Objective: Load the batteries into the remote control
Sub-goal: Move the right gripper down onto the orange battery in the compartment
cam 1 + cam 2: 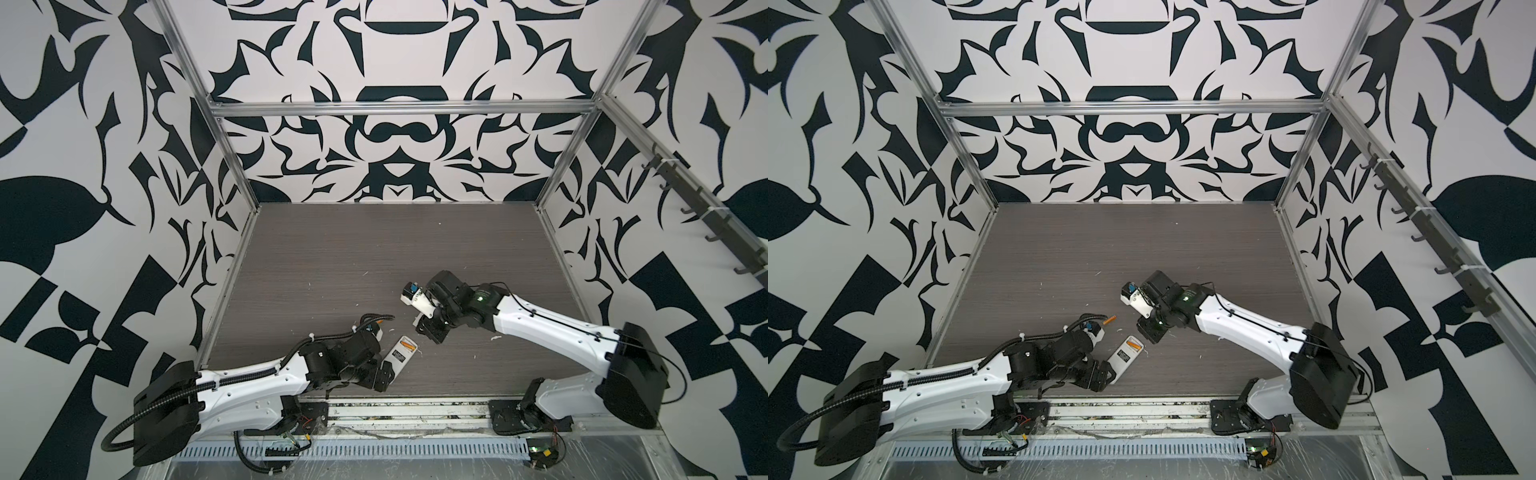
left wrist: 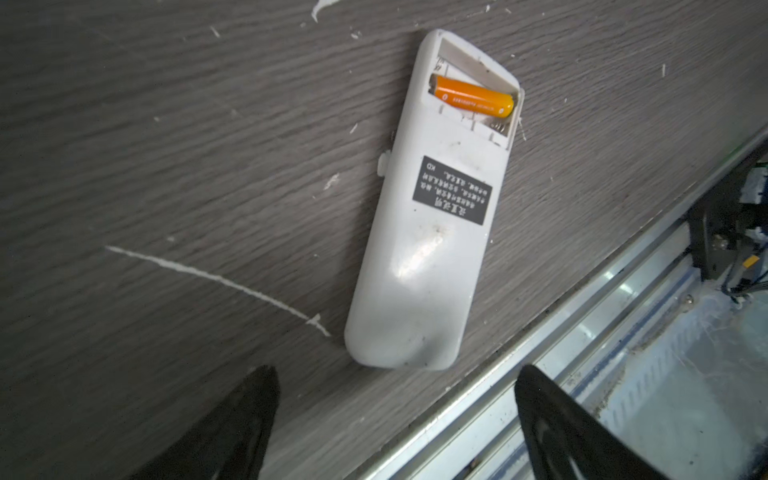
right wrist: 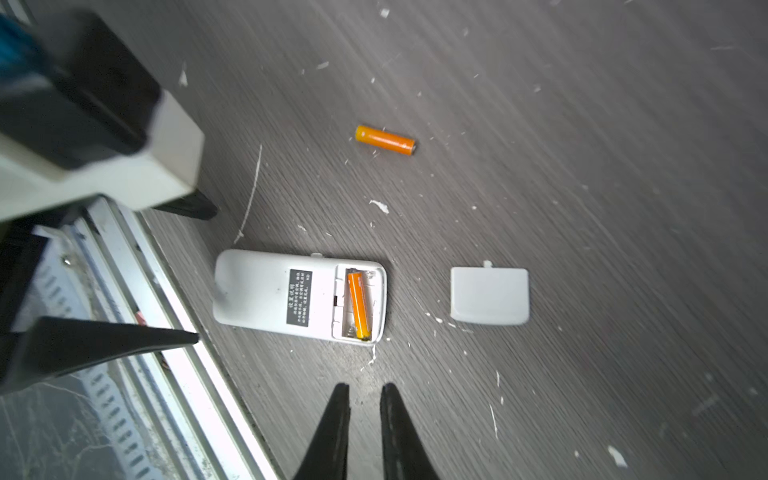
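Observation:
The remote control [image 1: 398,357] [image 1: 1124,356] lies face down near the table's front edge, its white back and dark label up. Its battery bay is uncovered, and one orange battery [image 2: 471,99] [image 3: 358,305] lies in it beside an empty slot. A second battery [image 3: 385,140] [image 1: 1109,320] lies loose on the table behind the remote. My left gripper [image 2: 397,374] [image 1: 384,372] is open just off the remote's closed end, not touching it. Just off the bay end, my right gripper [image 3: 365,388] [image 1: 426,329] hangs with its fingers a narrow gap apart and nothing between them.
The white battery cover [image 3: 489,296] lies flat on the table, a short way beyond the remote's bay end. A metal rail [image 2: 582,340] [image 1: 415,409] runs along the front edge close to the remote. White paint flecks dot the dark wood-grain tabletop [image 1: 374,249].

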{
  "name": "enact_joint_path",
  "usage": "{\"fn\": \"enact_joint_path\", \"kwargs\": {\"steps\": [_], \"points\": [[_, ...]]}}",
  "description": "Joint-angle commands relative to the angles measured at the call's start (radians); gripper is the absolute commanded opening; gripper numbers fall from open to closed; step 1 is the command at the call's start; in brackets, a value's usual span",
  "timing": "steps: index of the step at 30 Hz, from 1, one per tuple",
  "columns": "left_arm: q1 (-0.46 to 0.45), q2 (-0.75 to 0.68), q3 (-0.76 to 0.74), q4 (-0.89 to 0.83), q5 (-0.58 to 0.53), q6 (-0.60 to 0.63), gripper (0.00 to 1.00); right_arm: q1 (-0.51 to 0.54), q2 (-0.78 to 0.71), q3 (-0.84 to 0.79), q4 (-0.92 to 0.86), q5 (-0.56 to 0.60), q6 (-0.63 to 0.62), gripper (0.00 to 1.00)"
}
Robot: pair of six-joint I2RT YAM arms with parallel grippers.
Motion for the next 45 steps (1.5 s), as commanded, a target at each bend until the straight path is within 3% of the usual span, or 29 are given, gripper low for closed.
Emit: {"fn": "enact_joint_path", "kwargs": {"steps": [1,10,28,45], "points": [[0.017,-0.027,-0.03,0.052,0.026,-0.059,0.93,0.024,0.06,0.065,0.003,-0.021,-0.116,0.18],[0.04,-0.131,-0.123,0.115,0.058,-0.112,0.87,0.084,0.185,0.115,-0.029,-0.003,-0.187,0.13],[0.052,-0.158,-0.143,0.122,0.075,-0.115,0.86,0.107,0.307,0.149,-0.063,0.082,-0.215,0.08],[0.093,-0.207,-0.168,0.119,0.099,-0.122,0.86,0.127,0.344,0.13,-0.051,0.106,-0.206,0.19]]}}
